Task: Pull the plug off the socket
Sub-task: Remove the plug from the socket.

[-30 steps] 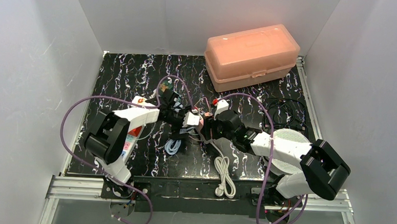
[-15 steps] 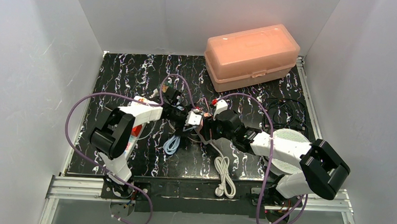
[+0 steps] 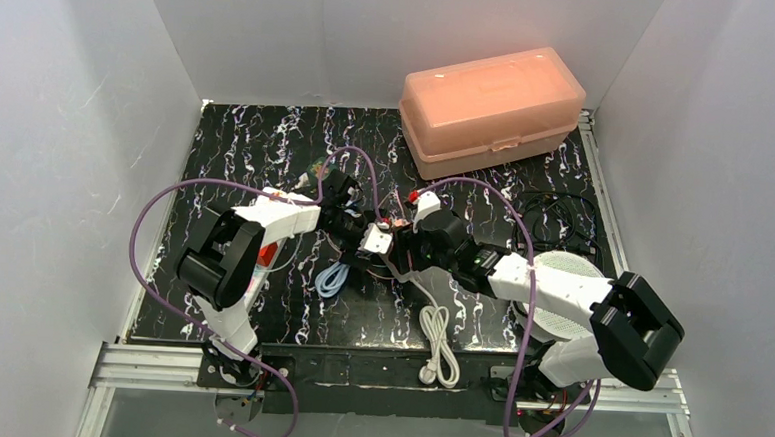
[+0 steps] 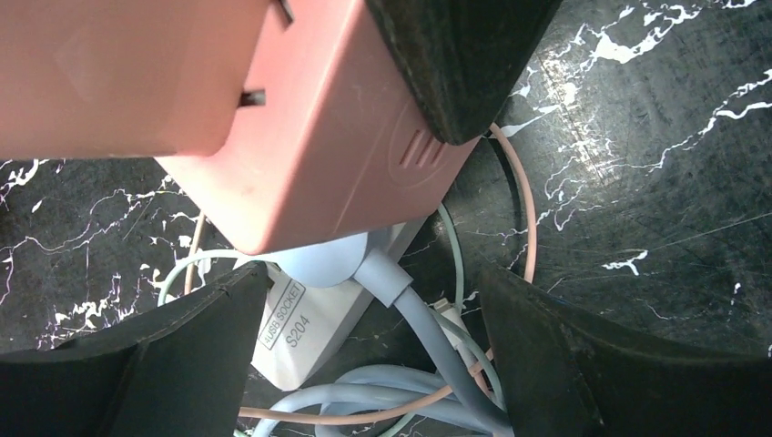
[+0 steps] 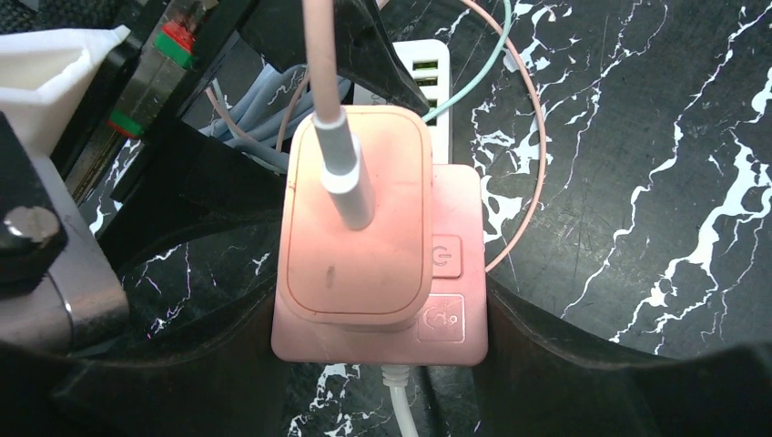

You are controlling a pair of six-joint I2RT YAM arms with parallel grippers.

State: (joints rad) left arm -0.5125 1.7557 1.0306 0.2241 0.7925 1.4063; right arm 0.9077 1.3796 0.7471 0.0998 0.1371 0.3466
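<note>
Even, diffuse light from overhead fills the white-walled cell. The glossy black desk (image 3: 267, 142) gives back only a faint sheen, and the arms cast soft shadows. At the left wrist, the pink socket block (image 4: 346, 155) looms close and slightly soft. The right-wrist view is crisp, dark at its lower corners.

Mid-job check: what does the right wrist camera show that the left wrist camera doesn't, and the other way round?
Right wrist only: the top of the pink plug with its cable rising, two buttons on the pink socket, and the right pincer clamping that socket's sides. Left wrist only: a blue plug, the USB SOCKET label on the white box, and the open left pincer. Both: the pink socket, white box, thin pink cable loop, marbled tabletop.
</note>
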